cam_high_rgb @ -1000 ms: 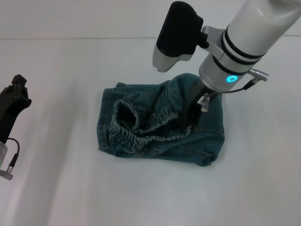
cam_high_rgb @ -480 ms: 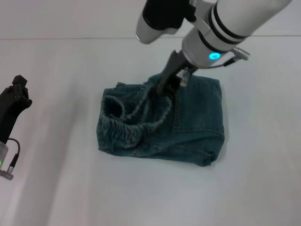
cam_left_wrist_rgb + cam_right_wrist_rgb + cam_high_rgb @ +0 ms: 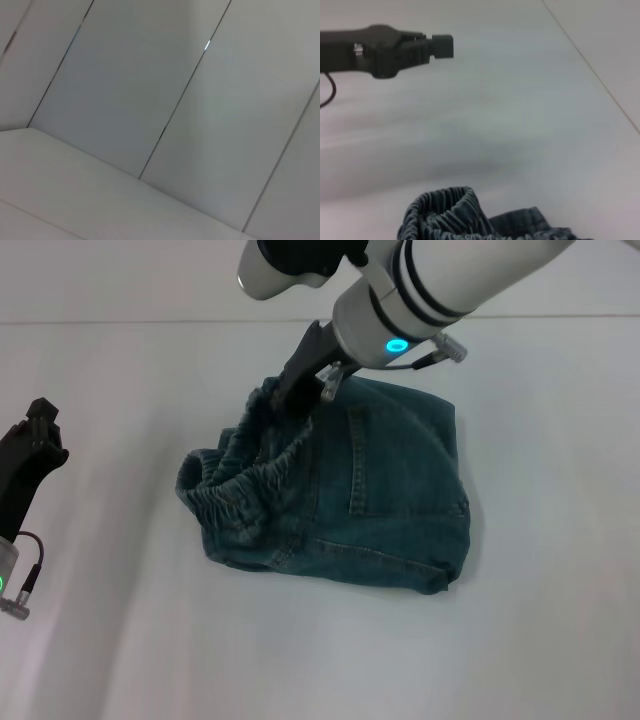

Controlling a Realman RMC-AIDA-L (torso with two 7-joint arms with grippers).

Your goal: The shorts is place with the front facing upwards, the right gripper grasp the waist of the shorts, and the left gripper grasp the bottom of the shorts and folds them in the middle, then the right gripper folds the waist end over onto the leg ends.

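White worktop (image 3: 560, 620) carries everything. At its left edge the left tool (image 3: 38, 435) sits parked, finger state unclear. Mid-worktop lie folded denim shorts (image 3: 390, 500), whose elastic waist (image 3: 240, 485) the right tool (image 3: 300, 390) clamps, lifted.

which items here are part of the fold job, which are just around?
In the job:
- denim shorts, elastic waist bunched
- right gripper, shut on the waist at the far side of the shorts
- left gripper, off at the table's left edge, away from the shorts

Just around:
- white table
- panelled wall
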